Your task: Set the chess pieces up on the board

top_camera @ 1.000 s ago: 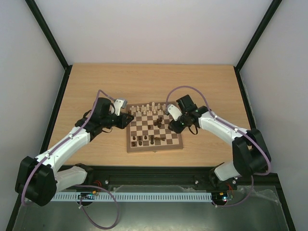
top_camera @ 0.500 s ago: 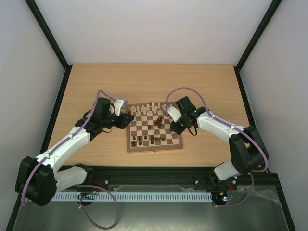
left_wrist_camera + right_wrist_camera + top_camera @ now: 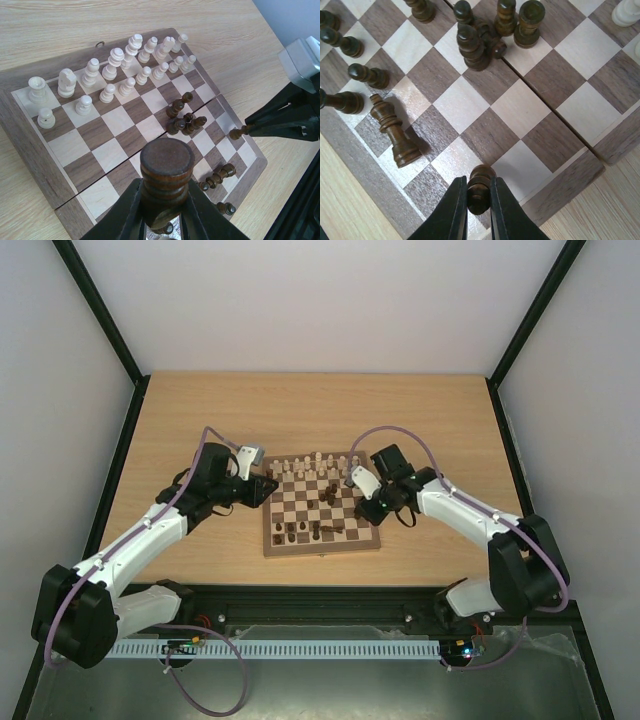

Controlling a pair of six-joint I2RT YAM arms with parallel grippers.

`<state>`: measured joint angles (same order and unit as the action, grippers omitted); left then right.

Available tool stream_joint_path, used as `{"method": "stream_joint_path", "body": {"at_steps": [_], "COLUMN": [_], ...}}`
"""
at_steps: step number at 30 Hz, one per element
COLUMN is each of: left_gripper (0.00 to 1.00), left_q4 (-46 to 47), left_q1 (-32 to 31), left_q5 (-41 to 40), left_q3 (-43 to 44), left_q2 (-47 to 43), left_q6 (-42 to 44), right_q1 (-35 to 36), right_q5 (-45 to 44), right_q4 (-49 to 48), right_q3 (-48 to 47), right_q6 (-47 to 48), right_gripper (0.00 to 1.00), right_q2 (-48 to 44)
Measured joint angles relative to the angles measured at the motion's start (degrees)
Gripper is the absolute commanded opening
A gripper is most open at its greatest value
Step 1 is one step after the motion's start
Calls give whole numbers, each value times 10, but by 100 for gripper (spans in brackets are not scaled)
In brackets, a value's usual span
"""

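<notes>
The board [image 3: 320, 548] lies between my two arms. Pale chess pieces [image 3: 115, 65] stand in two rows along its far side. Dark chess pieces [image 3: 480, 42] cluster near the middle, and more sit along the near side [image 3: 310, 532]. My left gripper [image 3: 165, 215] is shut on a thick dark brown piece [image 3: 166, 175], held above the board's left edge [image 3: 270, 487]. My right gripper [image 3: 479, 192] is shut on a small dark pawn [image 3: 481, 182] above a corner square near the board's right edge [image 3: 365, 508].
A dark king [image 3: 394, 131] and several dark pawns [image 3: 370, 76] sit on squares left of my right gripper. Bare wooden table [image 3: 320, 405] surrounds the board. Black frame posts [image 3: 100, 310] stand at the table's far corners.
My right gripper has shut on the dark pawn and shifted a little to the right with it. The left arm has not moved.
</notes>
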<state>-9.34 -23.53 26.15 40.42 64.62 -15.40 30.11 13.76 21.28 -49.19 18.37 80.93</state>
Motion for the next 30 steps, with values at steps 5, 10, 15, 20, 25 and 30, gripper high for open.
{"method": "stream_joint_path", "body": {"at_steps": [5, 10, 15, 20, 25, 30], "left_gripper": [17, 17, 16, 17, 17, 17], "left_q4": [0, 0, 0, 3, -2, -33], "left_q1": [0, 0, 0, -6, -49, -100], "left_q5": [0, 1, 10, 40, 76, 106], "left_q3": [0, 0, 0, 0, 3, 36], "left_q2": [1, 4, 11, 36, 79, 107], "left_q6": [0, 0, 0, 0, 9, 24], "right_q1": [3, 22, 36, 37, 37, 65], "right_q5": [12, 11, 8, 8, 30, 15], "right_q4": [8, 12, 18, 52, 92, 117], "right_q3": [8, 22, 24, -11, -113, -187], "right_q6": [5, 8, 8, 29, 101, 213], "right_gripper": [4, 6, 29, 38, 35, 30], "right_q2": [-12, -14, -14, -27, -77, -92]}}
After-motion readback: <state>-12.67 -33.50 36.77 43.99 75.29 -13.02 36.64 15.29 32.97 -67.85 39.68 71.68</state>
